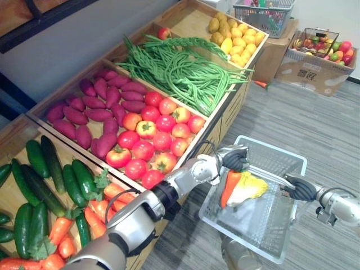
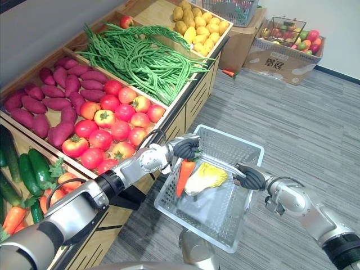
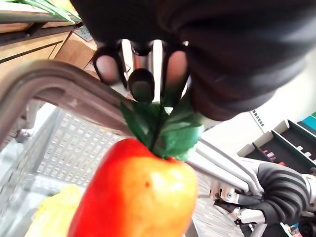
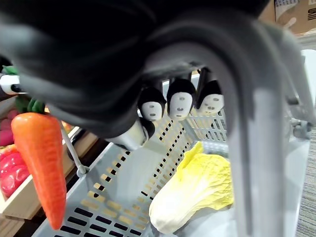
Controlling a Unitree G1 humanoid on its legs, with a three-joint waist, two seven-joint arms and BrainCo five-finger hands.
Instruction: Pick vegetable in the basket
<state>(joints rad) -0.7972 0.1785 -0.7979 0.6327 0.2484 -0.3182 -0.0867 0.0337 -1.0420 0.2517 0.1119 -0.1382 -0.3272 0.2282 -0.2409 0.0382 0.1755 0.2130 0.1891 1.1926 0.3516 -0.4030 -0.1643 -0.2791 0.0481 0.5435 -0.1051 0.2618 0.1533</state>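
Matt plastic basket (image 2: 225, 143), glossy smooth carrot (image 2: 184, 174), wooden produce bins (image 1: 188, 22).

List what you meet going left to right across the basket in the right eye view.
In order: left hand → orange carrot, pinched by its leaves in that hand → pale yellow cabbage → right hand, curled round the basket handle.

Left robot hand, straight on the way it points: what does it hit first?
Beyond the carrot it holds, the left robot hand likely meets the basket's raised handle or rim near the right hand; depth unclear.
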